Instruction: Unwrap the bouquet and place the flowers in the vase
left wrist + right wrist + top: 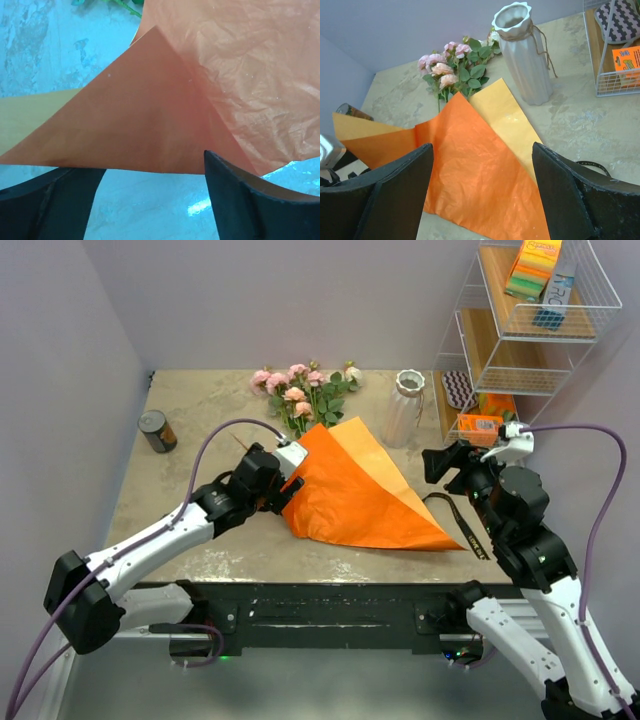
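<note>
The bouquet's orange paper (355, 495) lies loosened and spread out in the middle of the table, with a lighter yellow-orange flap (505, 112) on its far right side. The flowers (305, 390), pink and cream roses with green leaves, stick out from the paper's far corner. To their right the white ribbed vase (405, 405) stands upright. My left gripper (290, 480) is at the paper's left edge, open, with the paper between its fingers (250, 200). My right gripper (440, 465) hovers open above the paper's right side, holding nothing (482, 195).
A black ribbon (465, 525) lies loose on the table by the paper's right tip. A small dark can (157, 430) stands at the left. A white wire shelf (520, 340) with boxes fills the back right corner, close behind the vase.
</note>
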Tool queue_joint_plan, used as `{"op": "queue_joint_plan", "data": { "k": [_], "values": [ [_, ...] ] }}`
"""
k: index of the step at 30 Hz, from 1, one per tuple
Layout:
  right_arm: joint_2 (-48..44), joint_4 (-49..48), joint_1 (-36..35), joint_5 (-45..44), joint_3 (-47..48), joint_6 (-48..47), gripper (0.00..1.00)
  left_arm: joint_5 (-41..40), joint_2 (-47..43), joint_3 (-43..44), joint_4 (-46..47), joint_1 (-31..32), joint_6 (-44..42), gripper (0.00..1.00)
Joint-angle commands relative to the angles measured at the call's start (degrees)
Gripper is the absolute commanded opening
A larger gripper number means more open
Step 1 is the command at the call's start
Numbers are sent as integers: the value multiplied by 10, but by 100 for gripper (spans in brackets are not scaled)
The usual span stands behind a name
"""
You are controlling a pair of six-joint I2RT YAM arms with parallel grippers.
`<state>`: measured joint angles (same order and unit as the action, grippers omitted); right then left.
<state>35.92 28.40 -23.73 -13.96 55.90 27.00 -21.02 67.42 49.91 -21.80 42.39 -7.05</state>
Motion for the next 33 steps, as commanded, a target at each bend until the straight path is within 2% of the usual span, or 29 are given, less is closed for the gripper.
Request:
{"op": "queue_joint_plan", "data": {
  "k": [1, 18, 20, 21, 23, 24, 29, 33],
  "values": [
    [2, -20, -2, 8, -3, -1, 84, -20, -26, 11, -23, -5, 20, 99],
    [55, -65, -2, 28, -16, -10, 86, -85, -85, 162, -128, -55, 33, 99],
    [63, -71, -3, 32, -19, -10, 86, -47, -100, 192, -119, -55, 24, 99],
    [65, -77, -3, 36, -20, -8, 86, 6, -96, 206, -119, -54, 14, 99],
    [71, -83, -2, 37, -22, -6, 86, 52, -60, 255, -124, -54, -18, 99],
    [74, -84, -3, 37, -19, -6, 86, 92, -28, 269, -123, -54, -45, 99],
    [76, -78, -3, 27, -13, -5, 86, 168, 103, 379, -123, -61, -53, 99],
    [72, -66, -2, 20, -4, -12, 86, 306, 243, 412, -120, -120, -29, 99]
  ]
}}
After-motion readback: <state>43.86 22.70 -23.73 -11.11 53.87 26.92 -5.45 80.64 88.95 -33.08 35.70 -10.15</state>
